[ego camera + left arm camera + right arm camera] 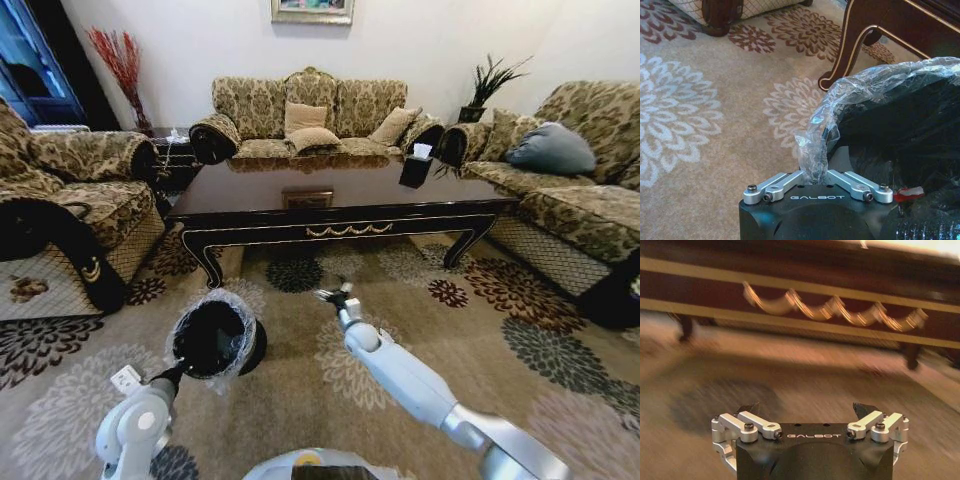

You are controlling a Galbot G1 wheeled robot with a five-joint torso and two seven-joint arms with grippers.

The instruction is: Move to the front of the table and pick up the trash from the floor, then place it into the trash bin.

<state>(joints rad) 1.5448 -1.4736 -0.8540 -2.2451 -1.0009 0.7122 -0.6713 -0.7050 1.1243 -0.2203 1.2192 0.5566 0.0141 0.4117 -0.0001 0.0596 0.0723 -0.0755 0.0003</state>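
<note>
Both of my arms reach forward over the flowered carpet (300, 400) in front of the table (340, 195). My left end effector (814, 176) is pressed together on the crinkly plastic liner (875, 82) at the rim of the trash bin (213, 338), pinching a gathered fold of the bag between its fingers. In the head view the bin sits at the end of my left arm, near the table's left front leg, with its dark mouth open upward. Inside the bin, just beside my left end effector, a small red-and-white bit (909, 192) shows against the black lining; I cannot tell what it is.

My right end effector (335, 296) is stretched out low over the carpet, pointing at the table's front rail and its gold scroll ornament (832, 307). Its fingers (865, 409) are spread wide apart, with nothing between them.

On the tabletop, near its right end, stands a small black tissue box (415, 168). Patterned sofas (310, 115) stand around the table on three sides.
</note>
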